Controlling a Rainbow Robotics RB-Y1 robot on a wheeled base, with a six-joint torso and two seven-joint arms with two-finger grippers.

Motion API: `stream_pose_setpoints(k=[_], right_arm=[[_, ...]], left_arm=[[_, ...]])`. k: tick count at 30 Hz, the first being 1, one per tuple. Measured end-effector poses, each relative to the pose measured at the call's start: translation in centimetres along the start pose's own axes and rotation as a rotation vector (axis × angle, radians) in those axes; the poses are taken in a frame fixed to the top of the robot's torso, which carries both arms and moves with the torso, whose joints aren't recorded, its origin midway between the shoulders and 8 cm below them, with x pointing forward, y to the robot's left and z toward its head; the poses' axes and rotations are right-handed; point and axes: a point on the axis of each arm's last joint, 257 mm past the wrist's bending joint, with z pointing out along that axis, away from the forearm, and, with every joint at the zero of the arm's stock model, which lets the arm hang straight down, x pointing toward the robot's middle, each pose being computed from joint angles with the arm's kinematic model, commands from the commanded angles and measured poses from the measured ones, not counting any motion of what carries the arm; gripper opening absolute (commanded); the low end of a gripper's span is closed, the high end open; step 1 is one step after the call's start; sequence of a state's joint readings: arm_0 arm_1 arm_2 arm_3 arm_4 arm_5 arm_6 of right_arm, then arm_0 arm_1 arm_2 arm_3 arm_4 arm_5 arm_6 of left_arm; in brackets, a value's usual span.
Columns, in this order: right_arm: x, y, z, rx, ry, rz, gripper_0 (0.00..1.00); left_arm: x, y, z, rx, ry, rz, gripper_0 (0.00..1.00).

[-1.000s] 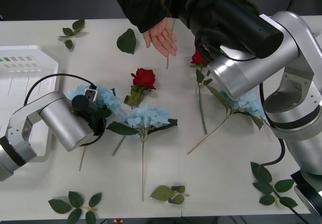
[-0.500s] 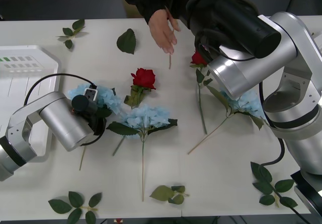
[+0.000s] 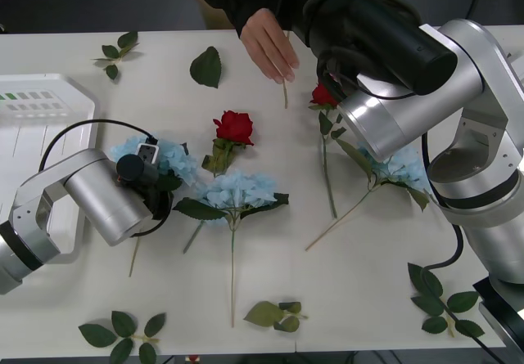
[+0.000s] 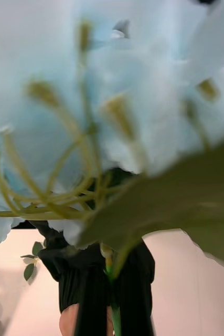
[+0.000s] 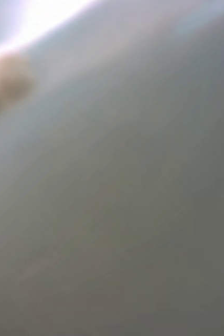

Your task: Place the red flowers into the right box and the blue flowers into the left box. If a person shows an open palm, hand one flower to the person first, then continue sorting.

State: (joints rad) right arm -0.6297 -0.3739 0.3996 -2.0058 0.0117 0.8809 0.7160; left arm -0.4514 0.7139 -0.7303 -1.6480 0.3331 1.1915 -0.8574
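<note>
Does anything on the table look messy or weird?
Yes. Loose leaf sprigs lie scattered near the table edges with no flower attached. The left box holds no flowers, and roses and blue hydrangeas lie unsorted on the tabletop.

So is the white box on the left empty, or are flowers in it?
Empty as far as shown: the left box has a bare ribbed base, with no flowers inside. Its left side is cut off.

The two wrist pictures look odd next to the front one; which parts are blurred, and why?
Left wrist view: all grey blur, nothing recognisable. Right wrist view: pale blue flower petals and a leaf sit too close, soft; the dark sleeve behind is clearer. Front view: sharp, evenly lit, soft shadows.
</note>
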Motion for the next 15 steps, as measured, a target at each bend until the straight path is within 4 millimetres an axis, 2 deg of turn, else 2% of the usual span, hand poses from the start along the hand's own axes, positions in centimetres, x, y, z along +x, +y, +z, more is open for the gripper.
stream_pose_setpoints(k=[2, 3, 10, 13, 15], right_arm=[[0.0, 0.0, 0.0, 0.000, 0.000, 0.000, 0.87], [0.0, 0.0, 0.0, 0.000, 0.000, 0.000, 0.89], [0.2, 0.0, 0.0, -0.002, 0.008, 0.006, 0.91], [1.4, -0.2, -0.5, -0.003, 0.069, 0.031, 0.91], [2.1, -0.7, -1.6, -0.010, 0.121, 0.039, 0.91]], left_arm=[[0.0, 0.0, 0.0, 0.000, 0.000, 0.000, 0.00], [0.0, 0.0, 0.0, 0.000, 0.000, 0.000, 0.00], [-0.1, 0.1, 0.0, -0.002, -0.002, 0.001, 0.00], [-0.1, 0.0, 0.0, -0.001, -0.004, 0.002, 0.00], [-0.1, 0.0, 0.0, -0.001, -0.005, 0.002, 0.00]])
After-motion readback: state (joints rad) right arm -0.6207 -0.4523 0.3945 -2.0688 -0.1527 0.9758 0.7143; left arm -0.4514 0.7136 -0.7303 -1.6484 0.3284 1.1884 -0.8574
